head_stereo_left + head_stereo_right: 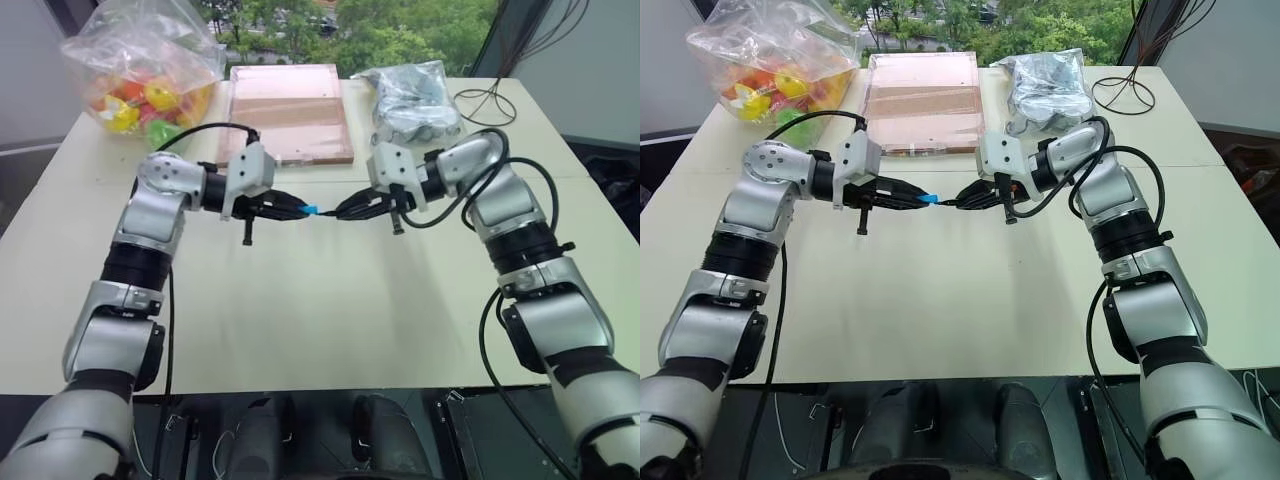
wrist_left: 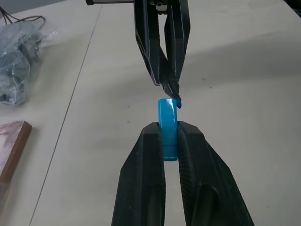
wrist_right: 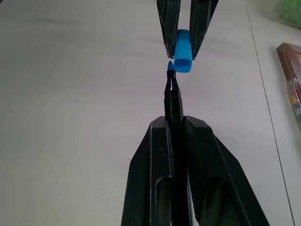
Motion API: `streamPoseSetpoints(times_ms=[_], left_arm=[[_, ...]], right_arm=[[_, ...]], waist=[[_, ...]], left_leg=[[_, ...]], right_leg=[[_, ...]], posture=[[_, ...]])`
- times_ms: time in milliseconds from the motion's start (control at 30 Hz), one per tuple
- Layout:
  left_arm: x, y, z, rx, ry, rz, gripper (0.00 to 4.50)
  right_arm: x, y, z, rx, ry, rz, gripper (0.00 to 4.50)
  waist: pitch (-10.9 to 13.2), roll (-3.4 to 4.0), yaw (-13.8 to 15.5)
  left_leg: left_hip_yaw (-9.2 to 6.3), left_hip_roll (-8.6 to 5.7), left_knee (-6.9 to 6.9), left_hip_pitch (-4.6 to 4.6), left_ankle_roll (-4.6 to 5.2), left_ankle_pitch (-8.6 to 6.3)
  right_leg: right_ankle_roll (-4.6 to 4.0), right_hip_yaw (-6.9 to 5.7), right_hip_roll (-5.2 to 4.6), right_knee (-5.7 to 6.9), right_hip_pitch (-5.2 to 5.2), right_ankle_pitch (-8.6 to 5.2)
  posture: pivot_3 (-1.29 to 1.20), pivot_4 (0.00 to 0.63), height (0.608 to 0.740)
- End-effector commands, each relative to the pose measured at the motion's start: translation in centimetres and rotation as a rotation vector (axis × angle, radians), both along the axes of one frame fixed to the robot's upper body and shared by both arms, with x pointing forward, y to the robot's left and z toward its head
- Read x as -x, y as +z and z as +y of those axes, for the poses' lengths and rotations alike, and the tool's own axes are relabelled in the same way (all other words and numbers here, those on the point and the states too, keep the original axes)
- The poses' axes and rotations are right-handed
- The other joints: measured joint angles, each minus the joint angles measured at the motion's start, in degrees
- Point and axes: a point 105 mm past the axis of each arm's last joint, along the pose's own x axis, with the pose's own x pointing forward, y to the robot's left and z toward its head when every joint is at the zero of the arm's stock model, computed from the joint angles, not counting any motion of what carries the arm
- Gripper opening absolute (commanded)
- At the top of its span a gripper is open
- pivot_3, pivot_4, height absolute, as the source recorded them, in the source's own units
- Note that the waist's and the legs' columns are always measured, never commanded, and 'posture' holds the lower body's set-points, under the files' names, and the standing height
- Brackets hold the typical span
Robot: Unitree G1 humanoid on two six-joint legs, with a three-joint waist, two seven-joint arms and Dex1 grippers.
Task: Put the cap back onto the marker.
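cap (image 2: 168,128) is clamped between the fingers of left gripper (image 2: 168,141) at the frame centre, its open end facing the marker (image 3: 173,101). right gripper (image 3: 174,123) grasps the marker, whose blue tip is just beside the cap rim, slightly off to one side, above the table (image 1: 300,300).

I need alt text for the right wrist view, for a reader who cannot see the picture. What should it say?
The right gripper holds the marker with its blue tip just short of the open end of the cap, slightly off to one side. The left gripper holds the cap, above a pale table.
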Motion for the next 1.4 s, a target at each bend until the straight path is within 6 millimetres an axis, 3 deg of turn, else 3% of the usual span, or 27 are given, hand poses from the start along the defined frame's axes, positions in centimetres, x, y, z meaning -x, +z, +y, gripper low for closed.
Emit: streamPoseSetpoints(times_ms=[33,267,733,1000,1067,1400], left_arm=[[0.6,0.6,0.0,0.0,-0.024,-0.025,0.01],[0.5,0.6,0.5,0.0,0.0,-0.03,0.01],[0.7,0.8,-0.4,0.02,-0.012,-0.033,0.01],[0.7,0.0,-1.2,0.003,-0.019,-0.016,0.01],[0.4,-0.5,-1.5,-0.031,-0.003,0.0,0.01],[0.8,1.0,-4.4,-0.032,-0.028,0.026,0.01]], right_arm=[[0.1,1.2,0.4,-0.021,0.017,-0.056,0.0],[0.1,1.1,0.3,-0.017,0.016,-0.058,0.0],[0.3,1.0,0.6,-0.022,0.028,-0.053,0.0],[0.4,1.0,1.1,-0.033,0.037,-0.054,0.0],[0.4,1.1,1.2,-0.035,0.035,-0.057,0.0],[-0.2,1.4,2.2,-0.029,0.006,-0.08,0.0]], waist=[[0.0,0.0,-0.01],[0.0,0.0,0.0],[0.0,0.0,0.01],[0.0,0.0,0.03],[0.0,0.0,0.06],[0.0,0.0,-0.05]], left_leg=[[0.0,0.0,0.0,0.0,0.0,0.0],[0.0,0.0,0.0,0.0,0.0,0.0],[0.0,0.0,0.0,0.0,0.0,0.0],[0.0,0.0,0.0,0.0,0.0,0.0],[0.0,0.0,0.0,0.0,0.0,0.0],[0.0,0.0,0.0,0.0,0.0,0.0]], right_leg=[[0.0,0.0,0.0,0.0,0.0,0.0],[0.0,0.0,0.0,0.0,0.0,0.0],[0.0,0.0,0.0,0.0,0.0,0.0],[0.0,0.0,0.0,0.0,0.0,0.0],[0.0,0.0,0.0,0.0,0.0,0.0],[0.0,0.0,0.0,0.0,0.0,0.0]], posture=[[0.0,0.15,0.74],[0.0,0.15,0.74],[0.0,0.15,0.74],[0.0,0.15,0.74],[0.0,0.15,0.74],[0.0,0.15,0.74]])
